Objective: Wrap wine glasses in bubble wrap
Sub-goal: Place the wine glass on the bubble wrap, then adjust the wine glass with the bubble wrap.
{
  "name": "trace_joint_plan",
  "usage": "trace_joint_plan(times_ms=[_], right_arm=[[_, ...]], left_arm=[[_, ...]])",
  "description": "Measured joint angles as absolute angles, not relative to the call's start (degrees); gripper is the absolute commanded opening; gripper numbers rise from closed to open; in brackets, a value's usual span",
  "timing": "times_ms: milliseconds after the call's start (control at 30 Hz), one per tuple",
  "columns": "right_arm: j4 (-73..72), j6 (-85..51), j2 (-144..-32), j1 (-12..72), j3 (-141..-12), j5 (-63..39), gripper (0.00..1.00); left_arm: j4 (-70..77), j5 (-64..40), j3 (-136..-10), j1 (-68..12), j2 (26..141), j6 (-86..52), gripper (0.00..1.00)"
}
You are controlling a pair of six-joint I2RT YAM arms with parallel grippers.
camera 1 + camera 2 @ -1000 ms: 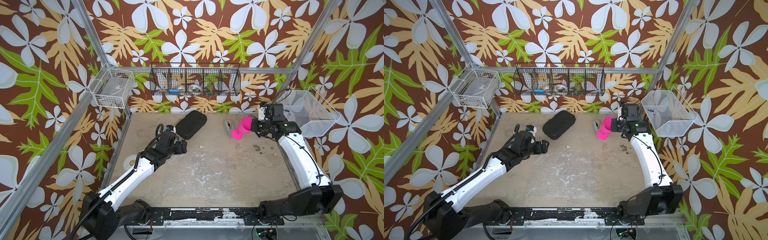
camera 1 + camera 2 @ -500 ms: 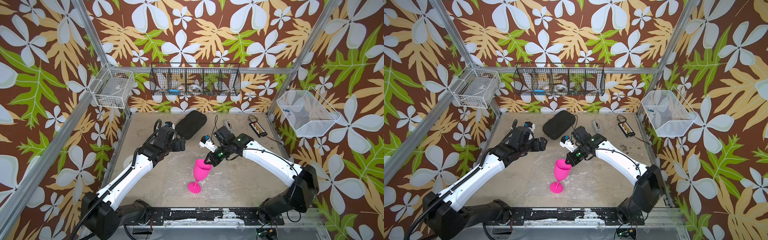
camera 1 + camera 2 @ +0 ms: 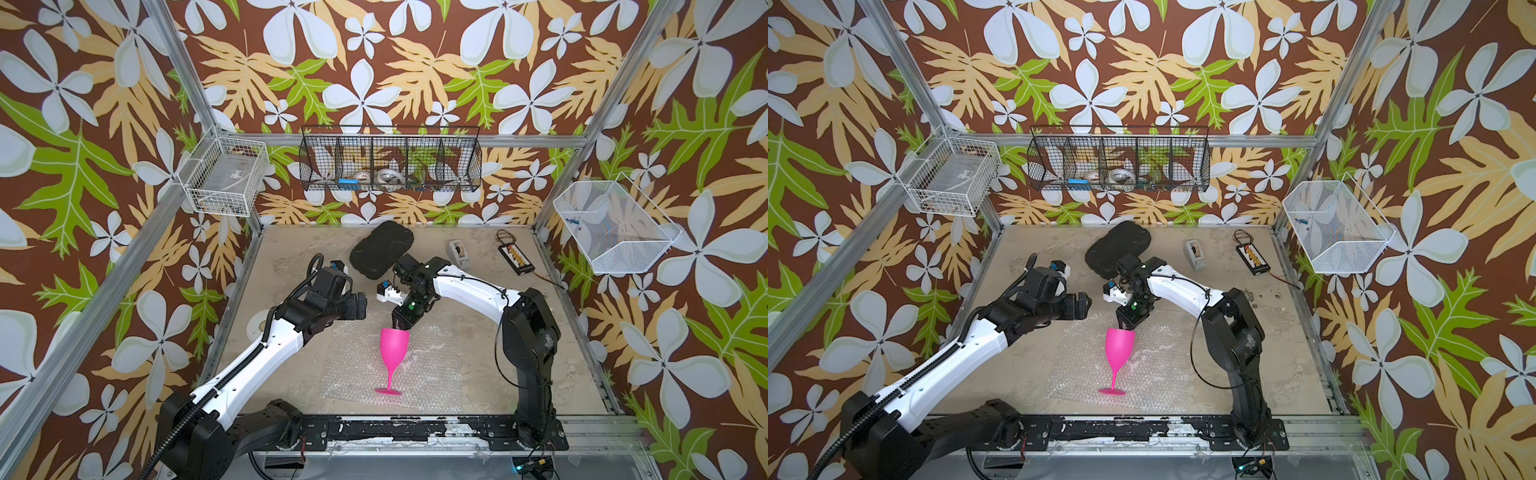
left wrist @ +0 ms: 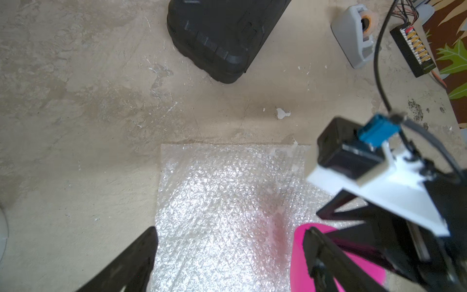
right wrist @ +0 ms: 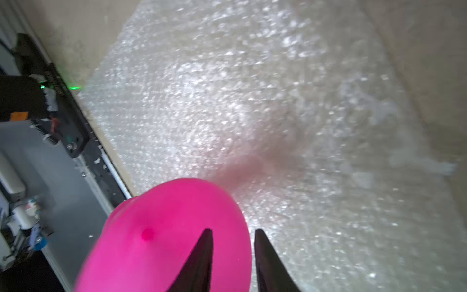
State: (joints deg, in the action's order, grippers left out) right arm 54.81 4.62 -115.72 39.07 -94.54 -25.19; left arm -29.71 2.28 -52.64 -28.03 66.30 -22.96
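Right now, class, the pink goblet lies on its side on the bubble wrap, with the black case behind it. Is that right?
Yes: the pink goblet lies on its side on the bubble wrap, as both top views show. The black case does lie behind it.

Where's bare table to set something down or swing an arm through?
Bare: the rear left corner, between the black case and the left wall; and the right strip, between the bubble wrap and the right wall, in front of the connector board. Crowded: mid-table, where the left gripper and right gripper hang by the goblet, and around the tape dispenser.
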Motion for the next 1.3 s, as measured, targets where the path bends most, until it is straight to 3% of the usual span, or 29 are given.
trace_joint_plan(times_ms=[267, 433, 600, 833, 1300], right_arm=[[49.1, -1.7, -108.4, 33.9, -98.6, -17.2, 0.49], [36.0, -16.9, -85.2, 38.4, -73.9, -14.5, 0.51], [24.5, -36.5, -73.5, 50.2, -53.9, -9.6, 0.53], [15.6, -54.0, -77.5, 64.3, -50.5, -2.1, 0.55], [16.5, -73.5, -85.6, 72.6, -50.4, 5.0, 0.5]], left_arm=[[-29.7, 0.4, -47.2, -29.5, 66.1, -25.3, 0.92], [-30.2, 1.7, -46.3, -28.8, 71.2, -27.5, 0.96], [-30.7, 4.2, -49.0, -22.7, 77.1, -28.0, 0.95], [-32.2, 4.0, -48.6, -21.6, 79.4, -27.0, 0.94], [-32.9, 5.8, -49.7, -21.5, 76.8, -26.9, 0.94]])
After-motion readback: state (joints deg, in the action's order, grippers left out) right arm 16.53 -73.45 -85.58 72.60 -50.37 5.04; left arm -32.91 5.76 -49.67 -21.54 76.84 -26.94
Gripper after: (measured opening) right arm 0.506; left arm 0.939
